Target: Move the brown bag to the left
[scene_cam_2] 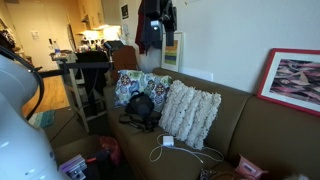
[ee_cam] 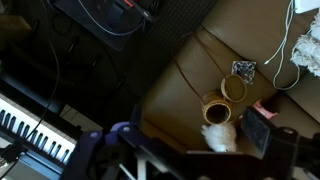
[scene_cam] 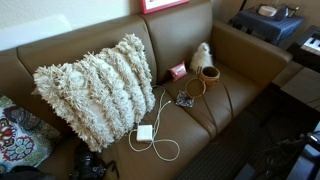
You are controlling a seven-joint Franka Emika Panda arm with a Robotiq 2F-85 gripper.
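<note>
My pincer (ee_cam: 188, 148) shows only as blurred dark parts along the bottom edge of the wrist view, and it is wide open. Below it is the brown couch (scene_cam: 240, 52). A shaggy cream pillow (scene_cam: 95, 88) leans against the couch's backrest. Near the armrest end a white plush (scene_cam: 201, 54) sits, with the brown bag (scene_cam: 208, 73) upright on the seat just before it, mouth up and its round lid (scene_cam: 192, 87) lying open alongside. A pink box (scene_cam: 178, 71) is just beside.
</note>
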